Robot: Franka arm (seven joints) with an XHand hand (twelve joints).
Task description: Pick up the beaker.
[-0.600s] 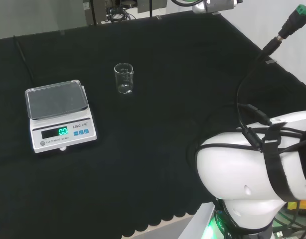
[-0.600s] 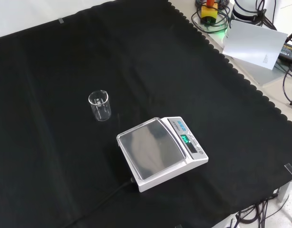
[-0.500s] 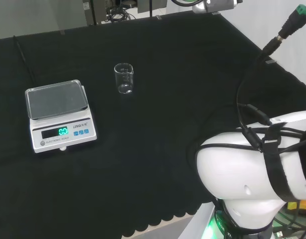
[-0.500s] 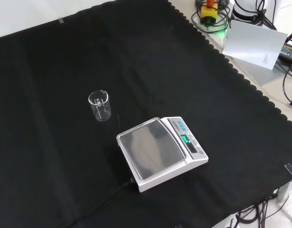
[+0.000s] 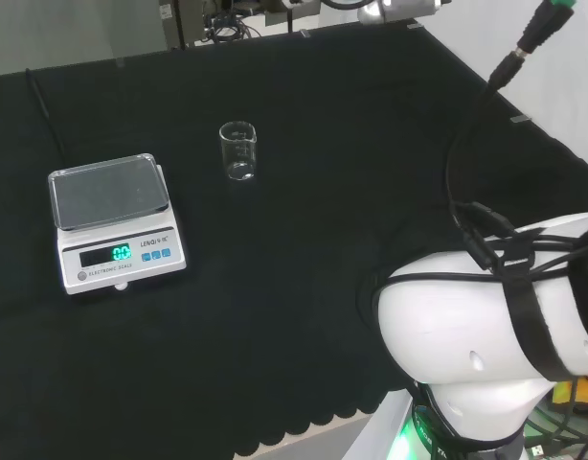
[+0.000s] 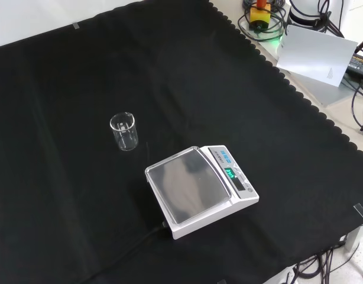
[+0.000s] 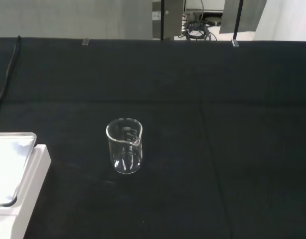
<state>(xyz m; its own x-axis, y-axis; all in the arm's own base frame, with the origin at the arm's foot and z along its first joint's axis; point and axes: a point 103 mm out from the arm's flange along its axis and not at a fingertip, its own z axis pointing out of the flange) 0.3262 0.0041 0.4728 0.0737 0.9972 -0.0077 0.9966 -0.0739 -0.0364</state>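
Wrist view: beaker point(image 7: 125, 146) stands upright, mouth up, on cloth point(image 7: 232, 149); fingers' state can't be told.

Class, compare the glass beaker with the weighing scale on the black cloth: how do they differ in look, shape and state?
The beaker is clear glass, see-through; the scale is opaque white with a grey metal pan. The beaker is a small upright cylinder with a pouring lip; the scale is a low, flat box, much wider. The beaker looks empty; the scale is switched on, its display lit green, its pan bare. Both stand apart on the black cloth, untouched.
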